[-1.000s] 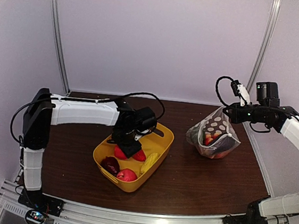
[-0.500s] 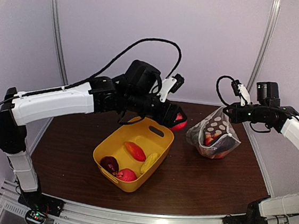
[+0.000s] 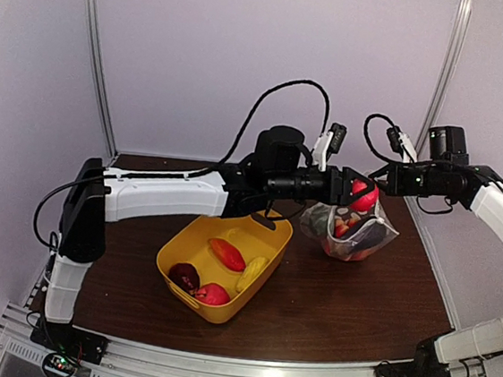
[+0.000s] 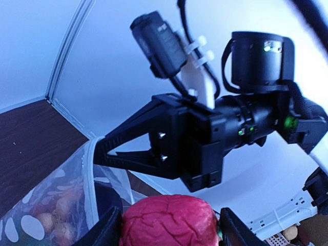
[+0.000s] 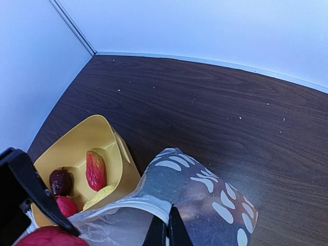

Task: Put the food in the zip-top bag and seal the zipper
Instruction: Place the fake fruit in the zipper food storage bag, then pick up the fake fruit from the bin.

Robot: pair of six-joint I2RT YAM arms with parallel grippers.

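Two robot arms meet at a clear plastic zip-top bag printed with white polka dots (image 3: 358, 240), which already holds several small food pieces. The right gripper (image 3: 380, 178) is pinched shut on the bag's upper mouth edge, holding it up and open. The left gripper (image 3: 352, 191), jaws partly spread, clasps a round, knobbly red plastic fruit (image 3: 365, 199) directly above the bag's mouth. Left of the bag, a yellow plastic tub (image 3: 172, 257) holds four more pieces.

The opening looks narrow. An off-centre release could bounce the fruit off the white zipper strip (image 4: 91, 195) and onto the dark wooden table (image 3: 355, 316). Pressing downward could tug the thin film out of the right gripper's pinch and collapse the mouth.
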